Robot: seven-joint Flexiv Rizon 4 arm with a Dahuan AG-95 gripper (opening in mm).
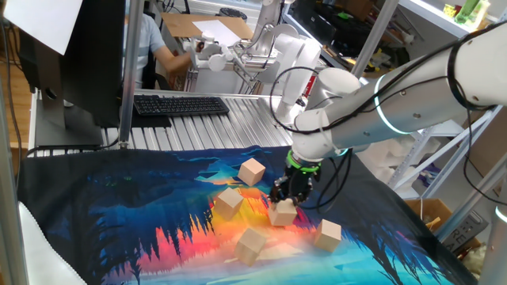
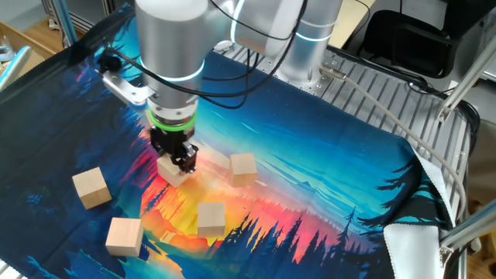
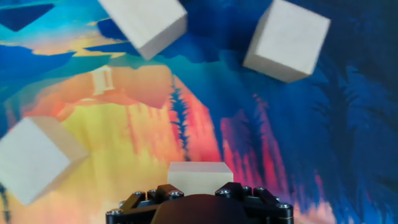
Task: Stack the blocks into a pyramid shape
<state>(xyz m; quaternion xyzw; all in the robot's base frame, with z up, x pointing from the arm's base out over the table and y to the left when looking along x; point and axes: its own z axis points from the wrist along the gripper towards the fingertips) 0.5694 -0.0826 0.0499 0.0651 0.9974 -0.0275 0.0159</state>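
Five light tan wooden blocks show on the colourful mat. My gripper (image 1: 283, 199) is shut on one block (image 1: 282, 213) near the mat's middle, low over the cloth; I cannot tell whether the block touches it. The same gripper (image 2: 175, 159) and held block (image 2: 170, 168) show in the other fixed view. In the hand view the held block (image 3: 200, 175) sits between my jaws at the bottom edge. Loose blocks lie singly around it (image 1: 252, 171), (image 1: 228, 203), (image 1: 250, 245), (image 1: 329, 235). None is stacked. The hand view shows three of them (image 3: 146, 22), (image 3: 287, 40), (image 3: 31, 158).
The mat (image 1: 119, 222) covers a slatted metal table (image 1: 198, 127). A keyboard (image 1: 181, 104) and a monitor stand at the far side, with a person seated beyond. Cables hang off the arm (image 1: 380, 103). A metal frame post (image 2: 465, 70) stands beside the table.
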